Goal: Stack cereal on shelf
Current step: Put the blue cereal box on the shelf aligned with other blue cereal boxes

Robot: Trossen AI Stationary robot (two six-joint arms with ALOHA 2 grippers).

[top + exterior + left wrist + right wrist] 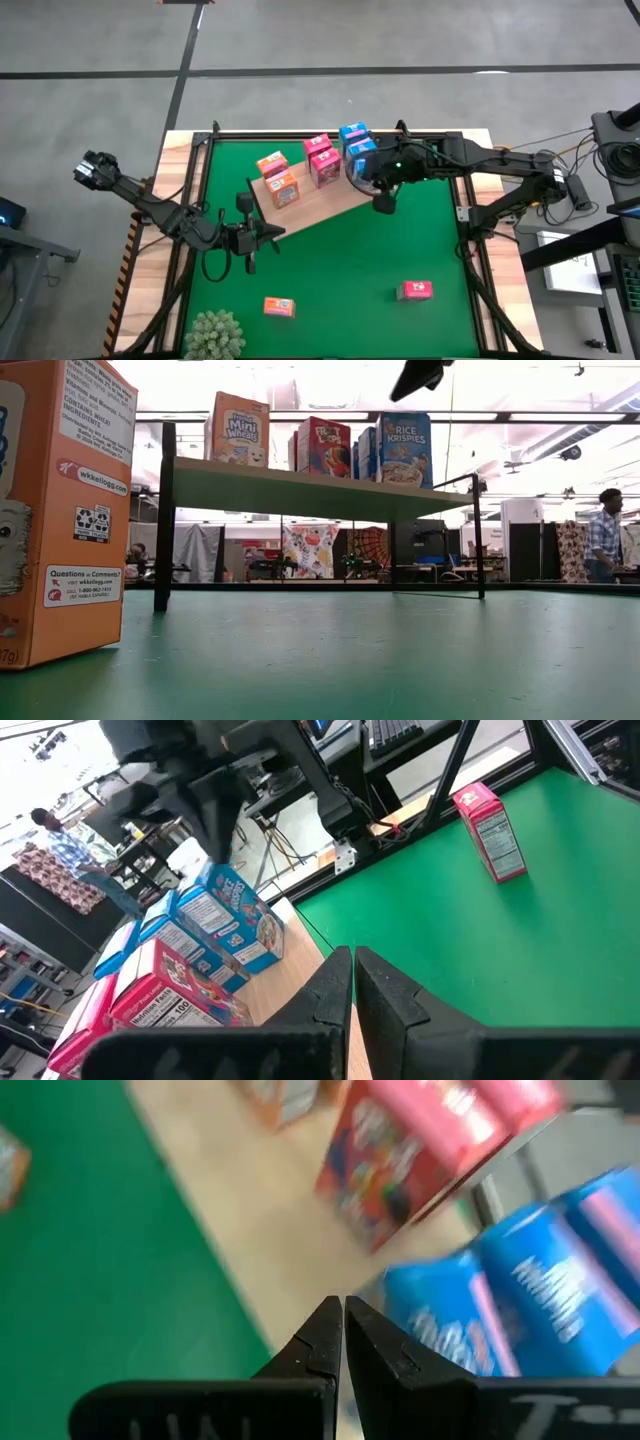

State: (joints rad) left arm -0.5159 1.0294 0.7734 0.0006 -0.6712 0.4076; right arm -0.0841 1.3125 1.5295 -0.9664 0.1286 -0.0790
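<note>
- Right gripper (384, 203) hangs pinched closed, empty, just beside the blue boxes (357, 146) on the shelf (320, 205).
- Left gripper (262, 236), closed too, waits at the shelf's near corner.
- One orange box (279, 307) and one pink box (415, 290) lie on the mat (345, 270), well apart from both.

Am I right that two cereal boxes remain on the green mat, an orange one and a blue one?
Not quite: the high view shows an orange box and a pink-red box on the green mat, not a blue one; the blue boxes already stand on the shelf.
</note>
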